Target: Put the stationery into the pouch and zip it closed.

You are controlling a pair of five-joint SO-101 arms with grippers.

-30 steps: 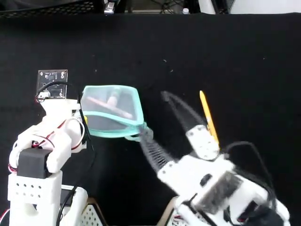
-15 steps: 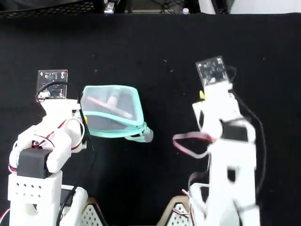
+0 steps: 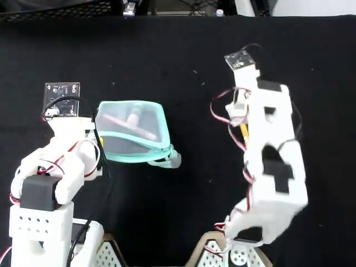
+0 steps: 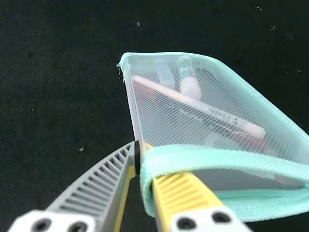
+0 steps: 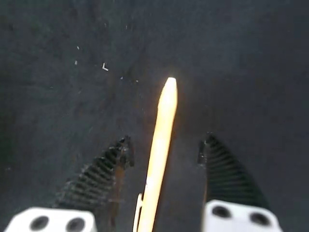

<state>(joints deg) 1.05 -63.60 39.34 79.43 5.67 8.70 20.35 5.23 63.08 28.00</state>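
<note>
Left arm [image 3: 61, 161] sits just left of the pouch [image 3: 133, 133]. The left gripper [image 4: 140, 159] is clamped on the pouch's teal edge band at its left near corner, with the grey finger [image 4: 104, 181] outside and the yellow finger [image 4: 181, 193] under the band. The pouch is held up above the black table [image 3: 167, 50]. Through its clear mesh side I can see a long pink-white pen [image 4: 198, 108] and a short white-capped item [image 4: 189, 83] — can't tell what that one is. A loose teal tab [image 3: 169, 160] sticks out at the pouch's right near corner.

Well to the right of the pouch, the right arm [image 3: 272, 150] stands over the yellow pen [image 5: 164, 111], which lies on the table. The right gripper [image 5: 166, 142] is spread wide — one black finger on each side of the pen, neither touching it.
</note>
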